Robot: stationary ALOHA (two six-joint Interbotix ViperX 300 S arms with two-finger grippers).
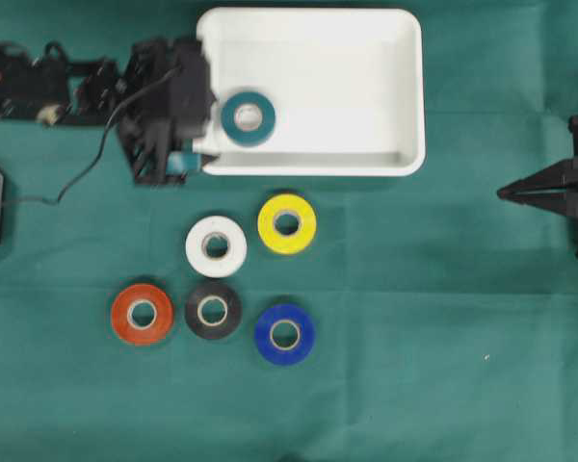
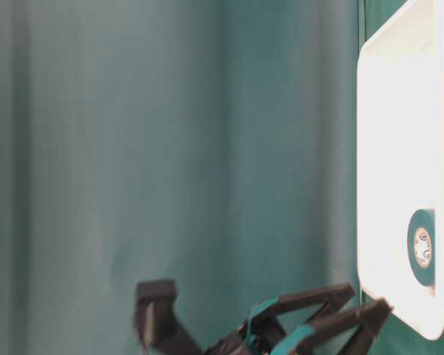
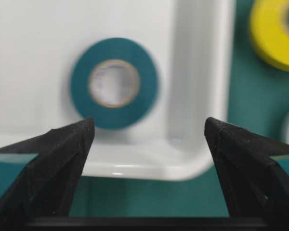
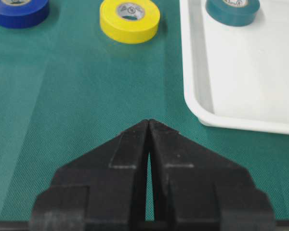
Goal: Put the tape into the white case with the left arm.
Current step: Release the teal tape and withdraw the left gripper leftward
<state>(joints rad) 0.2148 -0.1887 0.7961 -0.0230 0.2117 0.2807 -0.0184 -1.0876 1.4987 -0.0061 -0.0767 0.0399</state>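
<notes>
Look: the teal tape (image 1: 248,117) lies flat inside the white case (image 1: 366,87), near its 9 o'clock end. Your left fingers (image 3: 58,159) stand wide apart, holding nothing. Your right fingers (image 4: 135,144) are pressed together.

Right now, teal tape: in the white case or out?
In. The teal tape lies flat on the white case floor near its left rim; the left gripper is open, empty, off it.

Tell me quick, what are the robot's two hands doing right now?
Left hand: open, holding nothing; the teal tape roll lies in the white plastic case.
Right hand: closed, holding nothing.
</notes>
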